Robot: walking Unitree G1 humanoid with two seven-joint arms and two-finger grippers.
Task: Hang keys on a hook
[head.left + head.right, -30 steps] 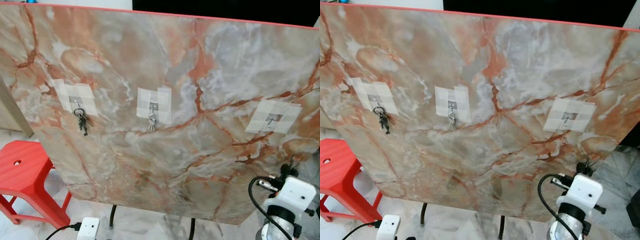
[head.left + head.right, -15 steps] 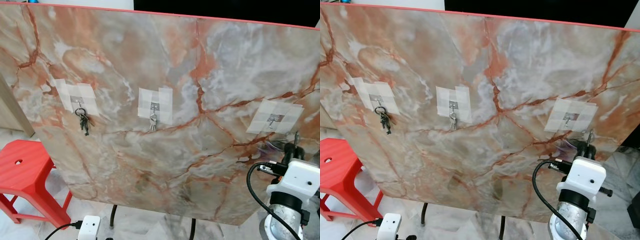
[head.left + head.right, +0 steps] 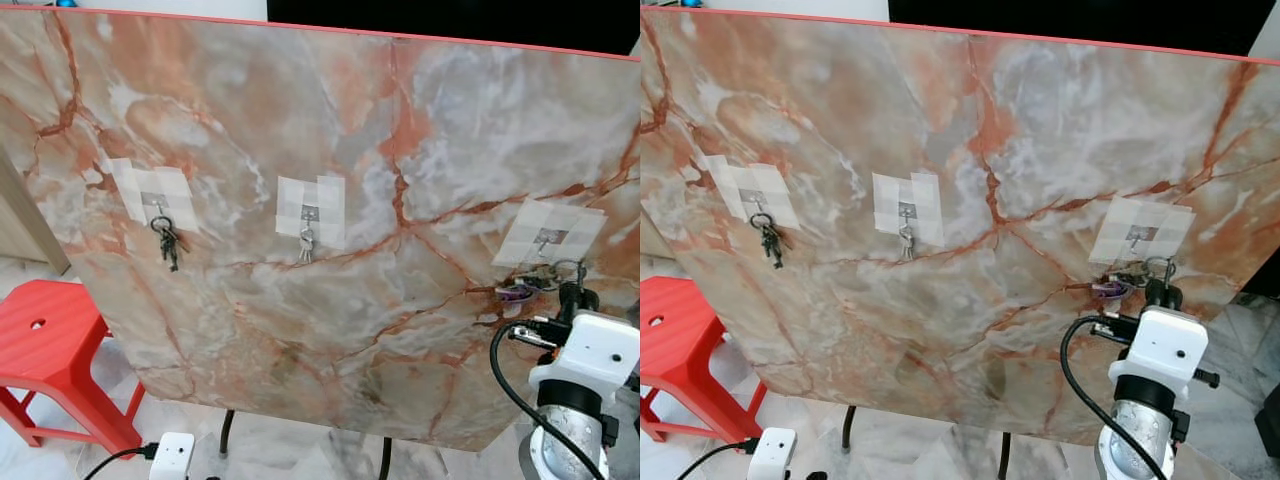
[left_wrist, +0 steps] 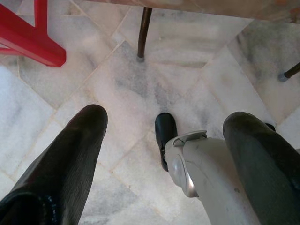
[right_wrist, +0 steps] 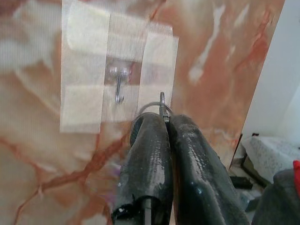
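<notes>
Right gripper (image 5: 161,123): fingers clenched on the keys (image 3: 1124,277), just below the taped hook (image 3: 1133,238).
Left gripper (image 4: 164,140): fingers released, above the floor (image 4: 140,84).
Board (image 3: 330,120): marbled, upright.

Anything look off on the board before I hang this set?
Nothing damaged or askew. The board leans back on its stand, and all three taped hooks sit straight. The left hook and middle hook already carry keys; the right hook is bare. The right gripper pinches the key ring just below it.
</notes>
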